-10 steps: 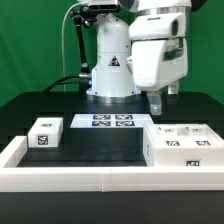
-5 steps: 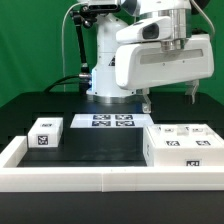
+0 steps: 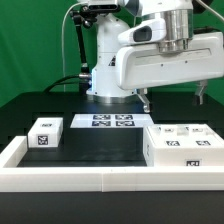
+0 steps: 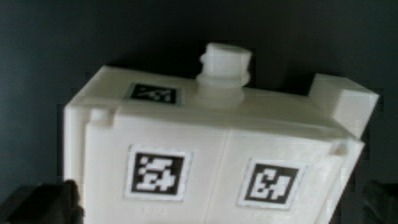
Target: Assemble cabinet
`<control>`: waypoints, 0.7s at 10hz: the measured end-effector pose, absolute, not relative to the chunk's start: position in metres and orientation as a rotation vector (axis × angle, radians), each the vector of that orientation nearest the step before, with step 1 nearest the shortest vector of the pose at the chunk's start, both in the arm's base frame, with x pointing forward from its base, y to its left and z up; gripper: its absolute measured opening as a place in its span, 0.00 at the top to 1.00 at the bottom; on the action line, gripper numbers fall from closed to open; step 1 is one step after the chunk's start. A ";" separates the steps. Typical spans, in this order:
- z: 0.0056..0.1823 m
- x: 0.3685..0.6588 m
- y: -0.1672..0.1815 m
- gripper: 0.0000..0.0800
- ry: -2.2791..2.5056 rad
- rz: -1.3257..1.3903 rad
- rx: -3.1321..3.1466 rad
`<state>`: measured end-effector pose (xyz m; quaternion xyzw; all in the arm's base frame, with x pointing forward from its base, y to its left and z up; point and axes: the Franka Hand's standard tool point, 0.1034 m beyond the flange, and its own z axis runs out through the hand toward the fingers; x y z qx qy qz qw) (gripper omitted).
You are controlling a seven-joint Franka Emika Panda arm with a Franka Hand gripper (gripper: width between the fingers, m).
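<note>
Pincer (image 3: 175,100) empty, jaws spread wide. Two dark fingers (image 3: 146,100) hang down from the broad white hand, well apart from each other.

Cabinet (image 3: 182,150) sits on the black tabletop (image 3: 100,148) directly below the pincer, with a clear gap of air between the fingertips and its upper face. It is the big white box, with black-and-white tags (image 4: 160,170) on its top and on the side toward the exterior camera. Wrist view looks down on it: two tags side by side on one face and a third on the adjoining face. A short round peg (image 4: 222,62) stands up at one edge, with a square lug (image 4: 349,95) near it. A dark finger end shows beside the box in that view, blurred.

Small white block (image 3: 45,133) with two tags lies well off to the side of the pincer, toward the exterior view's left, low on the tabletop. Marker board (image 3: 112,121) lies flat between block and cabinet, farther back than the pincer and nearer the arm's base (image 3: 110,75). Low white rail (image 3: 90,178) runs along the tabletop's near edge, below and in front of the pincer.
</note>
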<state>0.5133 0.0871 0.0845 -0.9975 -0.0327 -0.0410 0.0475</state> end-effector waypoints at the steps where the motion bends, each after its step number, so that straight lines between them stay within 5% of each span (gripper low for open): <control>1: 0.080 0.505 0.094 0.00 0.047 -0.105 -3.051; 7: 0.069 0.494 0.101 0.00 0.389 -0.079 -3.029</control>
